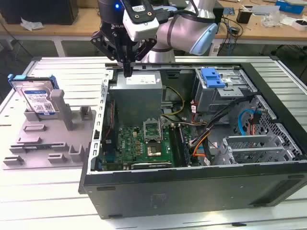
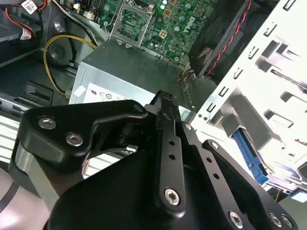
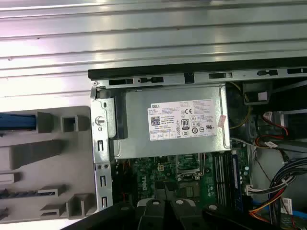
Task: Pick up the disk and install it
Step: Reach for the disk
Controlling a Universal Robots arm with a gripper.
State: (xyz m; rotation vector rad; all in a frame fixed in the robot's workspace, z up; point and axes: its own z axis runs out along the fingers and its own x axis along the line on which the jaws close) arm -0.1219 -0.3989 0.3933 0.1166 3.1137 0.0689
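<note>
The disk (image 1: 38, 98), a silver-grey drive with a white-and-blue label in a blue bracket, stands upright in a slot of the grey fixture (image 1: 48, 143) at the exterior view's left, outside the computer case. My gripper (image 1: 127, 69) hangs over the near-left corner of the grey power-supply box (image 1: 136, 91), well to the right of the disk, shut with nothing between its fingers. In the second wrist view the gripper (image 2: 165, 98) points down at that box (image 2: 129, 76). In the first wrist view the disk's blue bracket edge (image 3: 17, 121) shows beside the case.
The open black computer case (image 1: 192, 187) lies on a slatted metal table (image 1: 72, 67). Inside are a green motherboard (image 1: 144, 143), bundled cables (image 1: 206, 129) and a metal drive cage with a blue latch (image 1: 212, 76) at the back right. Behind stands a wooden bench (image 1: 86, 21).
</note>
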